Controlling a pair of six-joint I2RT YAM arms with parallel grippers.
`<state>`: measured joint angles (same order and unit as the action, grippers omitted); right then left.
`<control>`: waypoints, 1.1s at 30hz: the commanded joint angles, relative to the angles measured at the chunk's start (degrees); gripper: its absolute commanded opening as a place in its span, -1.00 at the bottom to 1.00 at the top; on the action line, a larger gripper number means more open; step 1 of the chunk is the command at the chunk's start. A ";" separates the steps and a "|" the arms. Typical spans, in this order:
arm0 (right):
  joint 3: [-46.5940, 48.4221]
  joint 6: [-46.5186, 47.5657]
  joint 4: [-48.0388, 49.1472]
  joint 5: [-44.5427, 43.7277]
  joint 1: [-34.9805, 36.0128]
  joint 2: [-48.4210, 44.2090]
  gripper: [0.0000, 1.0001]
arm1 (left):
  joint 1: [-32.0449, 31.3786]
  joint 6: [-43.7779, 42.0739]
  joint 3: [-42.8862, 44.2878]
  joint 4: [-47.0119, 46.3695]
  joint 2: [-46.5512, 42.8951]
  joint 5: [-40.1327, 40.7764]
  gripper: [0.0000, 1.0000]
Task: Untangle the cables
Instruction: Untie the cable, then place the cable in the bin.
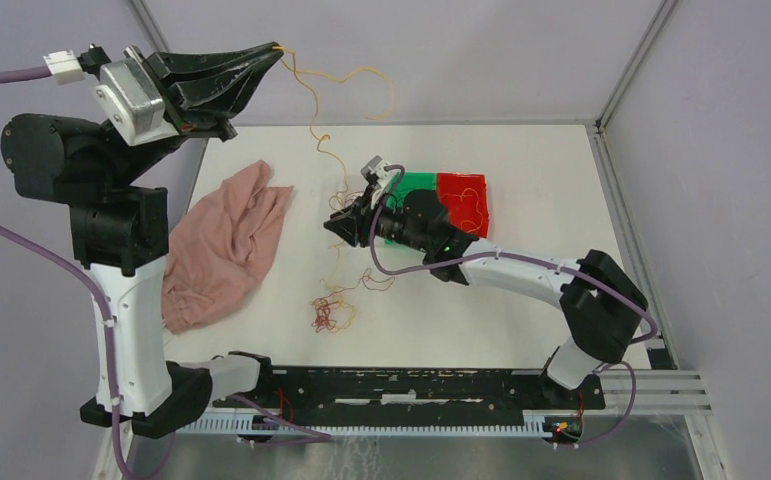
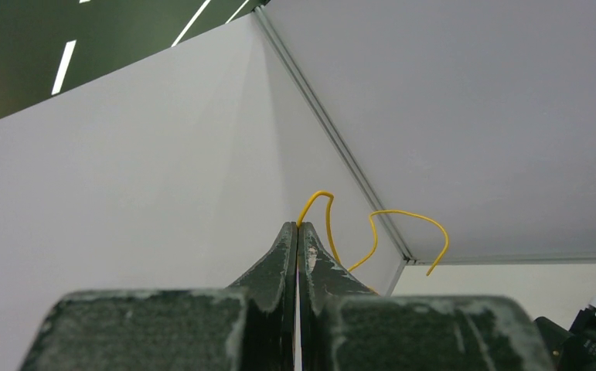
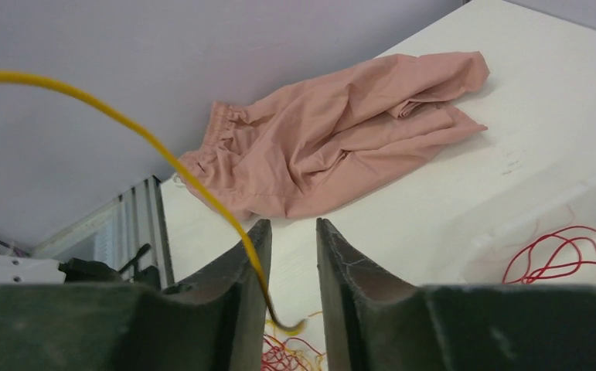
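Cables (image 1: 331, 312) lie tangled, red and yellow, on the table (image 1: 521, 160), right of the pink cloth (image 1: 223, 245). One yellow strand (image 2: 319, 193) rises to the left gripper (image 1: 279, 48), clenched on it, high at far left. The right gripper (image 1: 336, 228) hangs above the tangle, jaws parted, holding nothing.

Two arms stand bolted at the near edge of the table (image 1: 541, 180), each mixing glossy white shells with matte black joints. The left arm (image 1: 126, 310) wears a brushed silver housing (image 1: 131, 95) behind its black left claw (image 1: 279, 47); a lilac cable (image 1: 1, 77) ends in a white plug (image 1: 64, 66). The right arm (image 1: 516, 268) repeats the scheme down to the black right claw (image 1: 331, 226), whose fingers (image 3: 236, 309) show grey scuffing. A black rail (image 1: 411, 385) links both bases.
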<state>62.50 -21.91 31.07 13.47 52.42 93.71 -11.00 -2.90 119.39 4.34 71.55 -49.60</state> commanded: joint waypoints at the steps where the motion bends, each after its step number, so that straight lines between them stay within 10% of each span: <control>1: -0.65 -4.14 6.48 -1.11 -1.73 -3.46 -0.56 | -0.09 -1.17 -5.62 -0.96 -2.14 -0.27 -0.94; 5: -4.91 -9.59 7.18 -2.94 -6.29 -7.95 -0.95 | -0.14 -0.80 -17.51 -2.19 -5.75 1.25 -0.94; 14: -10.49 -8.19 -6.36 -9.95 -15.17 -20.46 -0.94 | -6.12 0.46 -41.66 -2.03 -5.50 2.99 -0.94; 33: -5.76 4.01 -35.14 -24.60 -30.32 -20.59 -0.74 | -22.33 -2.73 -17.79 3.04 35.76 8.11 -0.94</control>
<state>52.14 -20.86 0.73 -8.14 24.67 71.05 -31.79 -2.87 94.41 6.24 101.19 -43.09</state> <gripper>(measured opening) 0.126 0.032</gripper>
